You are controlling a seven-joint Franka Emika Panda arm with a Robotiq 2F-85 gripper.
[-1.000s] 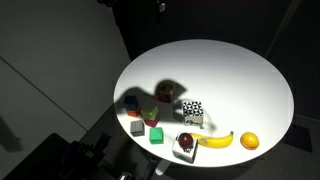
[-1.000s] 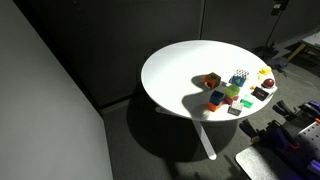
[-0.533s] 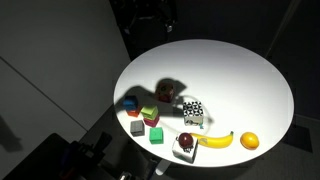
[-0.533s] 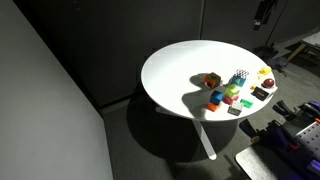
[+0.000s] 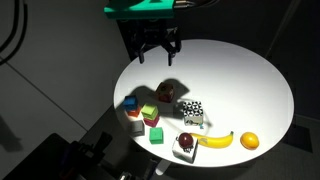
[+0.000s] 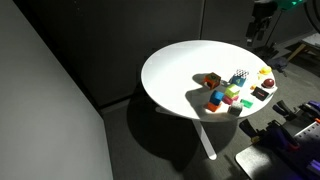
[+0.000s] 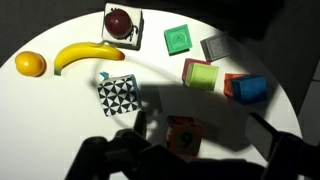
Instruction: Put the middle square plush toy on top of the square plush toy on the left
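Observation:
Several square plush cubes lie on the round white table (image 5: 240,80). In an exterior view I see a blue cube (image 5: 130,103), a red-and-green cube (image 5: 148,115), a dark red cube (image 5: 165,93) and a black-and-white patterned cube (image 5: 193,111). In the wrist view the dark red cube (image 7: 183,135) bears a "9" and lies between my fingers, well below them. The patterned cube (image 7: 119,95), red-and-green cube (image 7: 201,74) and blue cube (image 7: 247,88) lie beyond it. My gripper (image 5: 157,57) (image 6: 258,28) (image 7: 203,135) hangs open and empty above the table.
A green cube (image 7: 179,39), a grey cube (image 7: 215,47), a banana (image 7: 88,55), an orange (image 7: 30,64) and an apple on a small box (image 7: 122,23) lie near the table edge. The surroundings are dark.
The arm has come down into both exterior views, and the gripper now hangs over the table's far side. The objects have not moved.

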